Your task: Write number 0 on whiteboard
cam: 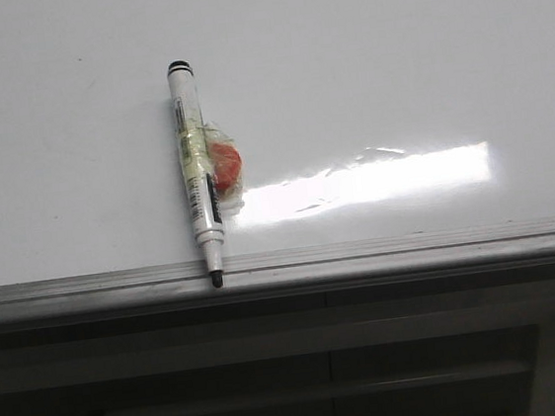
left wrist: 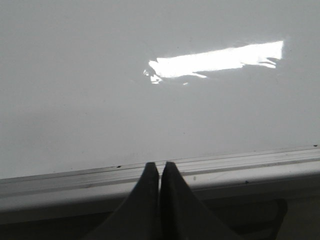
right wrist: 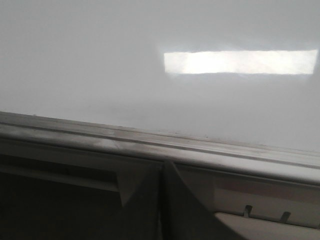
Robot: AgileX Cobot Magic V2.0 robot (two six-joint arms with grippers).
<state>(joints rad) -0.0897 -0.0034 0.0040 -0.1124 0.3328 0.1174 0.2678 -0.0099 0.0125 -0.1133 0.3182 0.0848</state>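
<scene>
Two grippers, left (left wrist: 159,172) and right (right wrist: 162,172), fingers pressed together, tips over whiteboard (left wrist: 75,100) edge strip.

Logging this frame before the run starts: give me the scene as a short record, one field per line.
whiteboard: glossy white, no writing visible in any view
edge strip: grey metal, along the board's near side
marker: white, lying on the board, black tip over the edge strip, uncapped
on marker: clear wrap with a red piece at mid-barrel
number 0: not drawn
left gripper: shut, empty, over the edge strip
right gripper: shut, empty, near the edge strip
glare: bright bar reflected on the board
</scene>
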